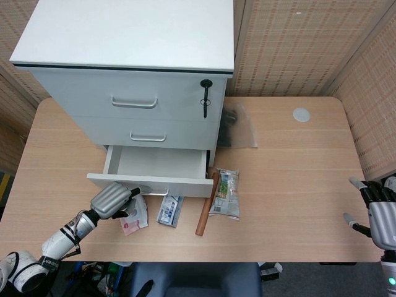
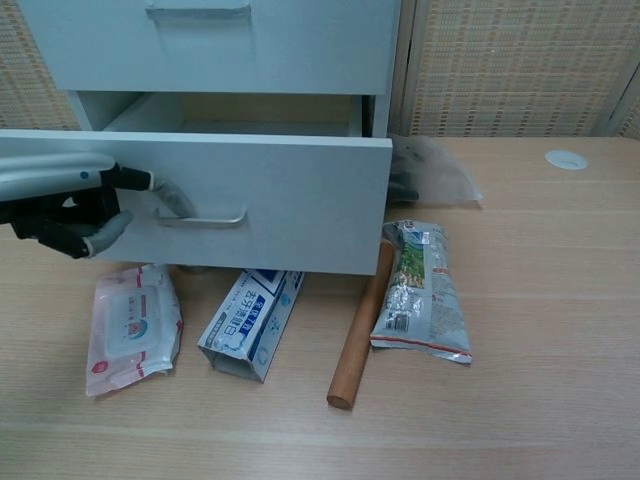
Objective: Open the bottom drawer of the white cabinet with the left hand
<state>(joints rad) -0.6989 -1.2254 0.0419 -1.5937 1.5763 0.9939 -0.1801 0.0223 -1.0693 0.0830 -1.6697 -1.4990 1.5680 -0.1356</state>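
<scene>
At the drawer (image 2: 250, 205) front, your left hand (image 2: 70, 205) hooks a finger behind the handle (image 2: 200, 217); your right hand (image 1: 378, 213) hangs open.

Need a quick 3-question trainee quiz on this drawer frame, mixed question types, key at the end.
1. True or false: the bottom drawer of the white cabinet is pulled out.
2. Multiple choice: what lies directly left of the snack packet in the chest view? A) wooden rolling pin B) wet wipes pack C) blue and white box
3. Fill in: the left hand has a finger hooked on the drawer's ____, while the right hand is at the table's right edge with fingers apart.

Key: 1 true; 2 A; 3 handle.
</scene>
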